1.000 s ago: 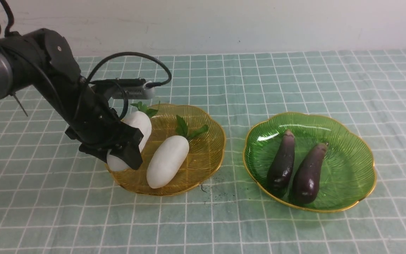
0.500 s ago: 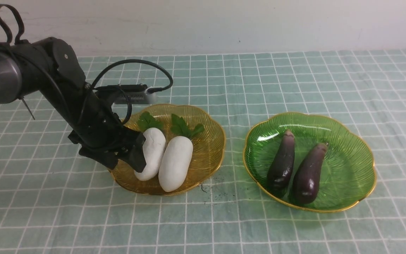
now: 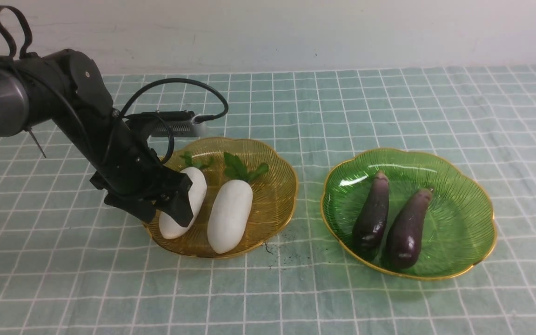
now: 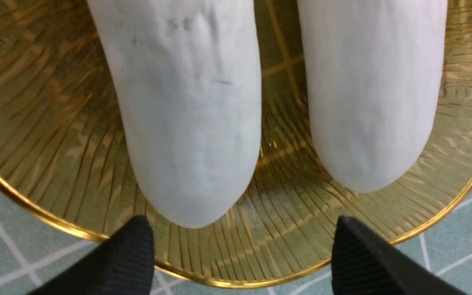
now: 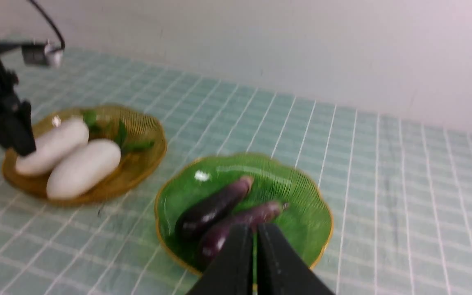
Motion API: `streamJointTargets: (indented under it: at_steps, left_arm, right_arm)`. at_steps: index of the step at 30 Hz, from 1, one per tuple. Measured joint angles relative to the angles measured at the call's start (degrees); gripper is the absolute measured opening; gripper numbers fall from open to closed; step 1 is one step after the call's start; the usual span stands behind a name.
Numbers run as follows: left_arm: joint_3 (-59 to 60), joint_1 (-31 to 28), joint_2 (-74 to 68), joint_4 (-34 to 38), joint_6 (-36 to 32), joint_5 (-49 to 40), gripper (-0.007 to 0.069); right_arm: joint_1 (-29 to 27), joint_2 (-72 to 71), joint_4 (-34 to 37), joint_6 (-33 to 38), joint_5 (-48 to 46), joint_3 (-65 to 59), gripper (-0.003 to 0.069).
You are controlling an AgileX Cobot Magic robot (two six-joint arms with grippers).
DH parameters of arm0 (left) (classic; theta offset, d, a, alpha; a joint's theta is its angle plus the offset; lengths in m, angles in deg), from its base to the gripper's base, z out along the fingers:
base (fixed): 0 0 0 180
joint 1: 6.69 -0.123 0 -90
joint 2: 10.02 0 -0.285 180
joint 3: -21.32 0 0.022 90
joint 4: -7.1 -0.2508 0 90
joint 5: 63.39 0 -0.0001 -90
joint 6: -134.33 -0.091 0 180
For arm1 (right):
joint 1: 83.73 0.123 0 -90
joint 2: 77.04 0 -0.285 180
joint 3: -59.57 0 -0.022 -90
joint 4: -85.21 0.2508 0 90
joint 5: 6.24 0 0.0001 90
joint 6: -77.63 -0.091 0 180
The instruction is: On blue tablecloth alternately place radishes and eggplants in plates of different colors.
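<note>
Now, my left gripper [image 3: 164,215] stands spread at the amber plate's [image 3: 271,190] near left rim, seemingly clear of the two radishes [image 3: 229,216] lying side by side inside. My right gripper [image 5: 255,231], pressed together, faces the green plate [image 3: 461,218] holding both eggplants [image 3: 371,211], on the blue tablecloth [image 3: 389,102].

The tablecloth [image 3: 389,107] is pale blue-green, crossed by a grid of thin white lines. The amber-yellow plate [image 3: 272,186] and the green plate [image 3: 458,218] are both see-through, ribbed with fine radiating lines and edged in gold. The radishes [image 3: 230,216] are plain white with green leaves [image 3: 237,167]. The eggplants [image 3: 372,216] are glossy dark purple with dull mauve-purple caps. The left hand [image 3: 163,215] and the right hand [image 5: 255,241] are black. The wall [image 3: 296,32] is off-white.
</note>
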Motion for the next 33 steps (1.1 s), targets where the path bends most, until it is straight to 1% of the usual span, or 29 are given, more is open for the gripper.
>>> streamJointTargets:
  at_steps: [2,3,4,5,6,7,8,11,15,25,28,30,31,32,33]
  left_arm:
    - [0.0,0.0,0.0,0.0,0.0,0.0,0.0521]
    - [0.0,0.0,0.0,0.0,0.0,0.0,0.0521]
    - [0.0,0.0,0.0,0.0,0.0,0.0,0.0521]
    - [0.0,0.0,0.0,0.0,0.0,0.0,0.0521]
    - [0.0,0.0,0.0,0.0,0.0,0.0,0.0521]
    - [0.0,0.0,0.0,0.0,0.0,0.0,0.0521]
    - [0.0,0.0,0.0,0.0,0.0,0.0,0.0521]
    - [0.0,0.0,0.0,0.0,0.0,0.0,0.0521]
    - [0.0,0.0,0.0,0.0,0.1,0.0,0.0521]
    - [0.0,0.0,0.0,0.0,0.1,0.0,0.0516]
    - [0.0,0.0,0.0,0.0,0.1,-0.1,0.0474]
    - [0.0,0.0,0.0,0.0,0.1,-0.9,0.0359]
    - [-0.1,0.0,0.0,0.0,0.1,-0.9,0.0328]
    - [-0.2,0.0,0.0,-0.2,0.1,-1.2,0.0274]
    - [-0.9,0.0,0.0,-0.5,0.1,-2.0,0.0192]
  right_arm:
    - [0.0,-1.5,0.3,0.0,7.7,-3.5,0.0012]
    - [0.0,-1.5,0.4,0.0,8.5,-3.9,0.0012]
    - [0.0,-1.8,0.7,0.0,12.3,-6.5,0.0012]
    - [0.0,-1.8,1.9,0.0,18.9,-9.9,0.0012]
    - [0.0,-1.8,2.7,0.0,22.7,-12.4,0.0012]
    - [0.0,-1.8,2.8,0.0,23.3,-12.9,0.0012]
    - [0.0,-1.8,3.3,0.0,27.2,-15.8,0.0012]
    - [0.0,-1.8,3.5,0.0,34.0,-19.4,0.0012]
    - [0.0,-1.8,3.7,0.0,36.5,-21.3,0.0012]
    - [0.0,-1.8,3.7,0.0,36.1,-24.4,0.0012]
    - [0.0,-1.8,3.7,0.0,34.4,-24.6,0.0012]
    - [0.0,-1.8,3.8,0.0,32.8,-24.6,0.0012]
    - [0.0,-1.8,3.8,0.0,32.7,-24.6,0.0012]
    - [0.0,-1.8,3.8,0.0,31.8,-24.6,0.0012]
    - [0.0,-1.8,3.8,0.0,31.2,-24.7,0.0012]
